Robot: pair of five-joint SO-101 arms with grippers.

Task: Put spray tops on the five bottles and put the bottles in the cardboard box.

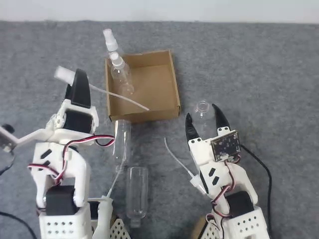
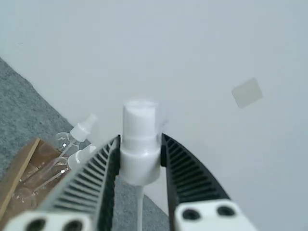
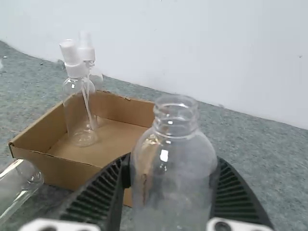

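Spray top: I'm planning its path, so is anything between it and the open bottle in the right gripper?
Yes: the box lies between spray top and open bottle, with a capped bottle standing inside it.

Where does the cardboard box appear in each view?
High view: the cardboard box lies at upper centre, open side up.
Left wrist view: one corner of the cardboard box shows beside the left gripper, which holds a spray top.
Right wrist view: the cardboard box lies behind the open bottle in the right gripper.
Shared landmark: two spray-topped bottles standing at the box.
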